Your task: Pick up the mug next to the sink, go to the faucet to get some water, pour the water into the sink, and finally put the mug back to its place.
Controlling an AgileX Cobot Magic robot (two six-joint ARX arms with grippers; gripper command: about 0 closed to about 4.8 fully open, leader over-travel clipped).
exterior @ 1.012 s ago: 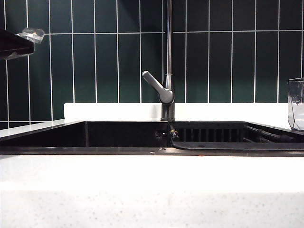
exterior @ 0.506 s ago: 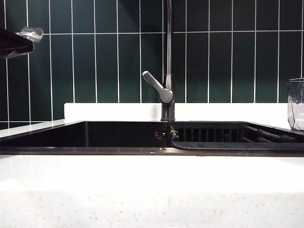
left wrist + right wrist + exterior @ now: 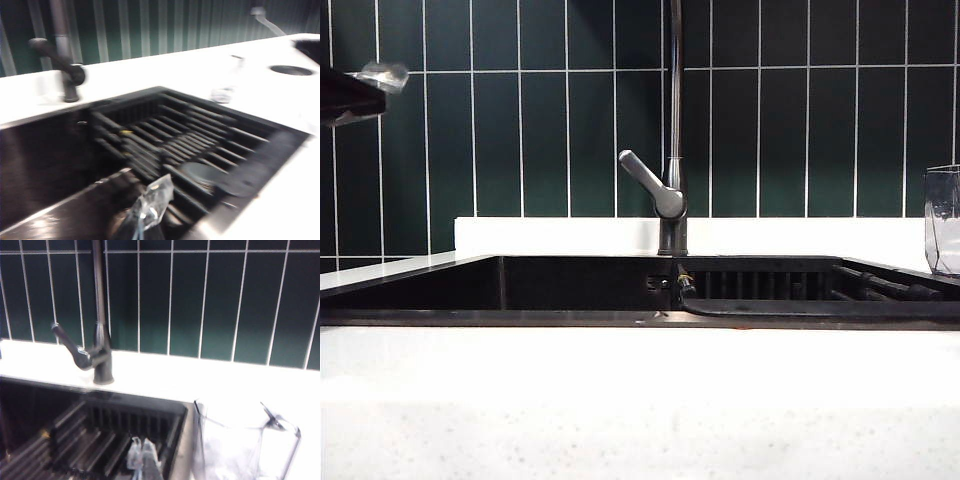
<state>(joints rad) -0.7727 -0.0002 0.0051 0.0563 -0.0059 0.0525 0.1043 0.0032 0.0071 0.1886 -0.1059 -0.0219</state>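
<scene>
Looks like we're pretty much wrapped up here, as far as we can judge. The mug [image 3: 943, 220] sits upright on the white counter [image 3: 640, 400] at the far right edge of the exterior frame, just beside the sink [image 3: 500, 290], and nothing is holding it. In the right wrist picture the mug [image 3: 245, 445] is right there in the lower right, empty as far as we can tell, with our right gripper [image 3: 142, 457] at the bottom middle, fingers together and clamped on nothing. Our left gripper [image 3: 382, 74] is parked in the upper left of the exterior frame, well apart from everything, fingers nearly together, probably with something thin in them. The faucet [image 3: 672, 130] stands in the middle with no water running that we can see. So pick-up, fill, pour and put-back all seem done; all that's left is maybe tucking the arms away.
</scene>
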